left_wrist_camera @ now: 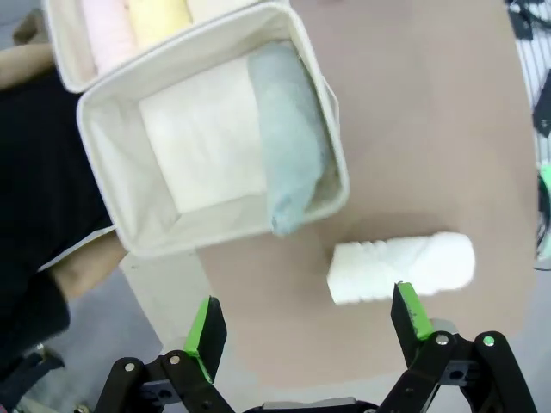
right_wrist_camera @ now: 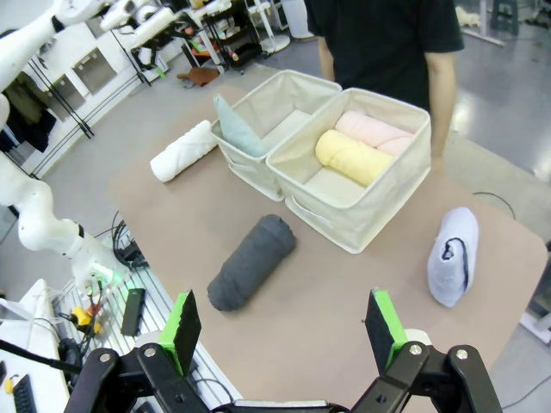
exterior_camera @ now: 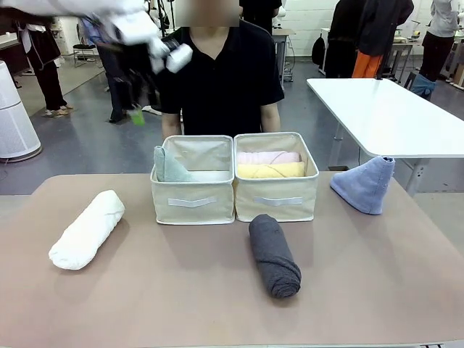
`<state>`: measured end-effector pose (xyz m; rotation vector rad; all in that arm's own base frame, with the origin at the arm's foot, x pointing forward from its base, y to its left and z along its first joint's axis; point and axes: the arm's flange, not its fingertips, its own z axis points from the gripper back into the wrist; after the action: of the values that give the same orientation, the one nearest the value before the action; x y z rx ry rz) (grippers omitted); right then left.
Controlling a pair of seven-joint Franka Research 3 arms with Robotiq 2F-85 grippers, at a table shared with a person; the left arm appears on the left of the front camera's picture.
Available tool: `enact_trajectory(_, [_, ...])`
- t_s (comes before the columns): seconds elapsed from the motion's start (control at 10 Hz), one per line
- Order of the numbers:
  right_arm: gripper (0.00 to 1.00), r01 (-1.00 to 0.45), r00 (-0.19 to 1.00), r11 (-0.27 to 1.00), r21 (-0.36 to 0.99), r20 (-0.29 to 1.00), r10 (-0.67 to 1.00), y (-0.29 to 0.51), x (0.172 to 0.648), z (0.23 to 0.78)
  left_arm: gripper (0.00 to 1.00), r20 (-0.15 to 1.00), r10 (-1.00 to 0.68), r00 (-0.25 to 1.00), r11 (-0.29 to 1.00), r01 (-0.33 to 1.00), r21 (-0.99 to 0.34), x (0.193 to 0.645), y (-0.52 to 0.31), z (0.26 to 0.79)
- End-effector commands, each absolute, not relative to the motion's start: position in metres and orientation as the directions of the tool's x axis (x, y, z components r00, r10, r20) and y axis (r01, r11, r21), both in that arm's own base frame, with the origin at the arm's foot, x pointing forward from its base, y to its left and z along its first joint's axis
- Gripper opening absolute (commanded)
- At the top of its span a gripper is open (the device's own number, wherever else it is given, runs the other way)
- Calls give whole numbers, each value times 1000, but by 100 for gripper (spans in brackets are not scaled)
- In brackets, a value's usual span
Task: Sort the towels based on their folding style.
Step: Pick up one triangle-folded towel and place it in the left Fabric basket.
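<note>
— What is the left gripper point(left_wrist_camera: 308, 334) doing?

— It is hanging above the table point(left_wrist_camera: 430, 129) with its fingers spread wide and nothing between them. The white roll point(left_wrist_camera: 400, 268) is lying just beyond the fingertips, in line with the gap but nearer the finger on that view's right side. Farther out, the pale green cone point(left_wrist_camera: 288, 155) is leaning in the near bin point(left_wrist_camera: 198, 243). Past that, the yellow roll point(left_wrist_camera: 159, 13) and pink roll point(left_wrist_camera: 108, 30) are sitting side by side in the far bin point(left_wrist_camera: 62, 52).

— And the right gripper point(right_wrist_camera: 284, 331)?

— It is also gaping and holding nothing. The dark grey roll point(right_wrist_camera: 251, 262) is lying just ahead of its fingers, and the periwinkle cone point(right_wrist_camera: 452, 256) is sitting out beyond the finger on that view's right side.

— So how should the white one be taken?

— I am judging that to be the step in hand. The fingers should be coming down centred on the roll and closing across its width rather than its length. They should be squeezing at the middle so the terry is not unrolling. Then it is going in with the yellow and pink rolls, not with the cone.

— Any writing?

— The bins are carrying white label strips point(exterior_camera: 192, 202) on their fronts, both blank. I am reading no brand anywhere.
</note>
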<state>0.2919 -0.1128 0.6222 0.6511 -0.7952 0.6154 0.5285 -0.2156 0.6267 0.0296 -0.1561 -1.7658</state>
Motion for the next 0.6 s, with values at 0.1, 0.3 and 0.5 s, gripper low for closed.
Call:
enact_trajectory(0.1, [100,-723,537,626,292,808,244,-112,294,621,100,326,-942,-83,-38,989,143,443,-81,623])
enact_trajectory(0.3, [100,-723,537,626,292,808,244,-112,294,621,100,570,-821,24,136,978,156,398,-3,618])
enact_trajectory(0.5, [100,-723,537,626,292,808,244,-112,294,621,100,714,-695,87,225,969,101,370,61,601])
